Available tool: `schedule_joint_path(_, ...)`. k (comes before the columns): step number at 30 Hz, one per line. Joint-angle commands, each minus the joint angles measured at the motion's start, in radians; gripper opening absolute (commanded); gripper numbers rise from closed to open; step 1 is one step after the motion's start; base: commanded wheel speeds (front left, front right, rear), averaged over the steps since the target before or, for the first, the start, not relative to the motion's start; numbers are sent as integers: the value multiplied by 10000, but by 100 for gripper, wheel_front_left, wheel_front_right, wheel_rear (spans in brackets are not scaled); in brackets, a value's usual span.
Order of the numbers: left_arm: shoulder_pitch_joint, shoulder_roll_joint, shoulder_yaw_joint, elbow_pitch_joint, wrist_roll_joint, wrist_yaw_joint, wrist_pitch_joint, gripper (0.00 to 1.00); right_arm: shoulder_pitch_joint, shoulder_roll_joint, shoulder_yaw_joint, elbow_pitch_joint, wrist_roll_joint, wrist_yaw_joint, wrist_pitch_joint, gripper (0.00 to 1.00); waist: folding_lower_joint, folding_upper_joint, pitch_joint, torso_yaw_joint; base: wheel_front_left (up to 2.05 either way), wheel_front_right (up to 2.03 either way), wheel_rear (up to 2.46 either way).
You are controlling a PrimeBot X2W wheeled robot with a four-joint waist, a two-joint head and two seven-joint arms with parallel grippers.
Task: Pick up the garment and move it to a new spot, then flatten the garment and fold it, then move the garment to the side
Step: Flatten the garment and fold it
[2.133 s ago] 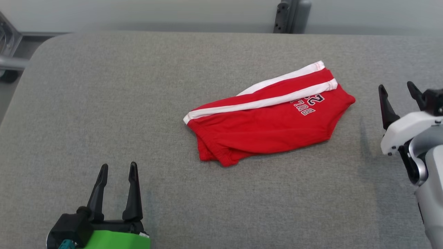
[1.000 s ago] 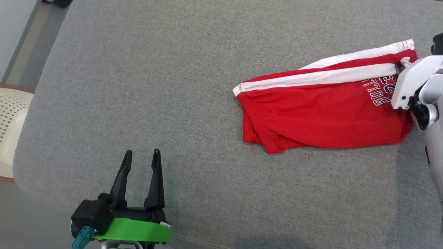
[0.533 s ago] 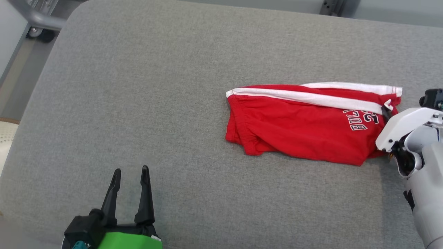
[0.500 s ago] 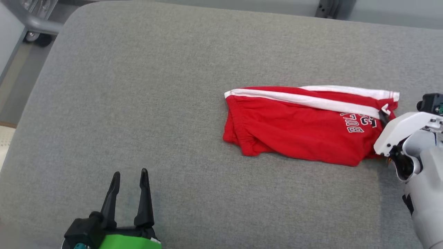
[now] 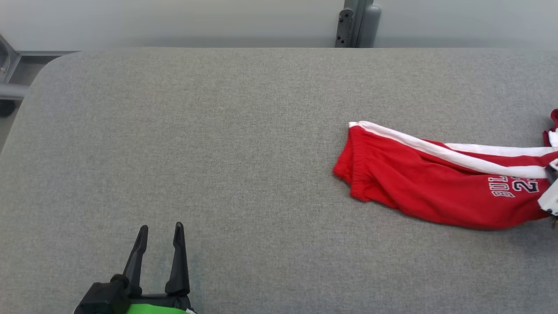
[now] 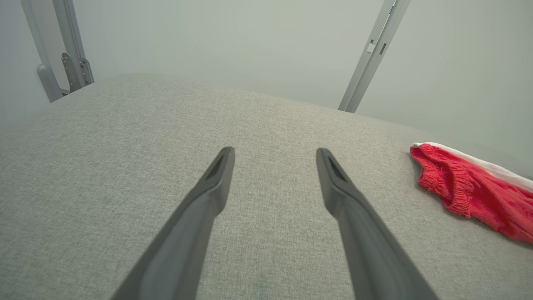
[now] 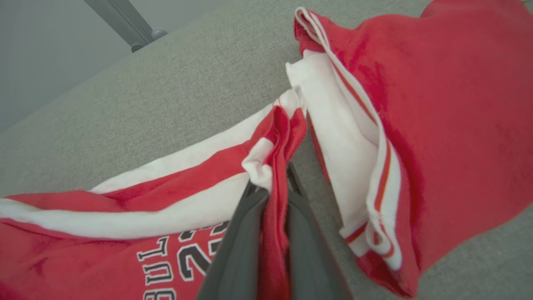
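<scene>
A wide grey fabric-covered padded surface (image 5: 196,131) is spreading across the head view, and its sides are running out of frame at 3 and 9 o'clock. A red jersey garment with white side stripes (image 5: 427,183) is lying stretched on it at 3 o'clock. Its elastic end is pointing toward the middle and its far end is being cut off by the frame edge. Its dark lettering is showing sideways and only in part.

In the right wrist view the right gripper (image 7: 271,183) is pinching a bunched fold of the striped hem. Its jaws are closed on the cloth, its fingertips are half buried, and its fingers are hiding part of the print.

The left gripper (image 5: 161,226) is sitting at 7 o'clock, well apart from the garment, with its jaws spread wide and holding nothing. Its body is being clipped by the bottom edge.

A grey metal post (image 5: 357,24) is standing behind the surface at 1 o'clock, its top cut off.
</scene>
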Motion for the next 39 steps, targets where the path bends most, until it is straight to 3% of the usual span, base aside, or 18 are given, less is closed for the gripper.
schedule_joint_path(1, 45, 13, 8, 28, -5, -18, -24, 100, -226, -155, -228, -55, -195, -7, 17, 0, 0, -1, 70, 121, 0, 0, 0)
schedule_joint_path(3, 59, 13, -74, 70, -92, -3, -24, 100, -372, -107, -487, -279, -252, -7, 103, 0, 0, -1, 68, 243, 0, 0, 0)
schedule_joint_path(7, 147, 12, -165, 92, -253, 137, -24, 100, -407, 615, -331, -1219, 70, -7, 640, 0, 0, -1, 40, 354, 0, 0, 0)
schedule_joint_path(15, 54, 15, -373, 343, -183, 147, -24, 100, -173, 2690, 1047, -3097, 263, -7, 1048, 0, 0, -1, 29, 423, 0, 0, 0)
schedule_joint_path(22, -157, 15, -486, 608, -86, -11, -24, 100, -583, 3193, 1799, -2542, -133, -7, 661, 0, 0, -1, -66, 747, 0, 0, 0)
schedule_joint_path(29, 58, 13, -663, 744, -238, 51, -24, 100, -966, 3190, 2943, -1223, 609, -7, 18, 0, 0, -1, -215, 986, 0, 0, 0)
schedule_joint_path(30, 69, 13, -675, 749, -253, 73, -24, 100, -1009, 3199, 3076, -1044, 653, -7, -140, 43, 0, -1, -218, 997, 0, 0, 0)
schedule_joint_path(31, 75, 14, -670, 752, -256, 96, -24, 100, -1048, 3204, 3195, -892, 644, -7, -331, 100, 0, -1, -226, 995, 0, 0, 0)
schedule_joint_path(35, 209, 13, -543, 735, -252, 155, -24, 100, -1048, 3181, 3467, -688, 585, -7, -1193, 100, 0, -1, -308, 862, 0, 0, 0)
schedule_joint_path(39, 444, 14, -316, 742, -160, 193, -24, 100, -505, 3206, 3535, -1355, -158, -7, -2603, 100, 0, -1, -604, 533, 0, 0, 0)
